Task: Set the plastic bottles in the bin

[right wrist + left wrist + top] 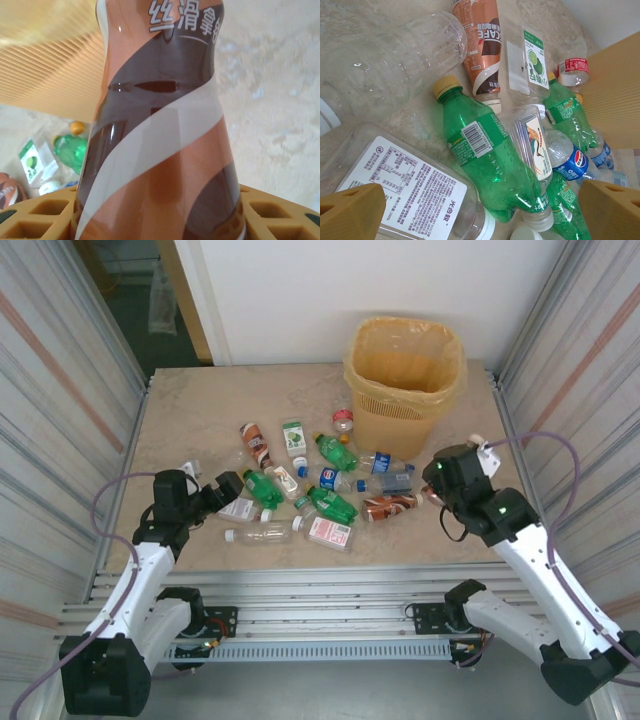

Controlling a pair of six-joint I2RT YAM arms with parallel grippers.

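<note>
Several plastic bottles lie scattered mid-table in front of the yellow-beige bin (403, 415). My left gripper (228, 490) is open, low over the left end of the pile. Its yellow fingertips (350, 212) stand either side of a green bottle (485, 155) and a clear bottle with a white label (405, 180). My right gripper (428, 490) is shut on a brown-labelled bottle (392, 505), just right of the pile and below the bin. That bottle (160, 130) rises from between the jaws of the right gripper (160, 220), with the bin's lattice wall (45, 75) behind it.
Around the left gripper lie a clear unlabelled bottle (395, 65), a brown coffee bottle (482, 45), a lime-labelled bottle (532, 60) and a blue-labelled bottle (567, 160). Corrugated walls close in both sides of the table (200, 410). Bare tabletop lies left of the bin.
</note>
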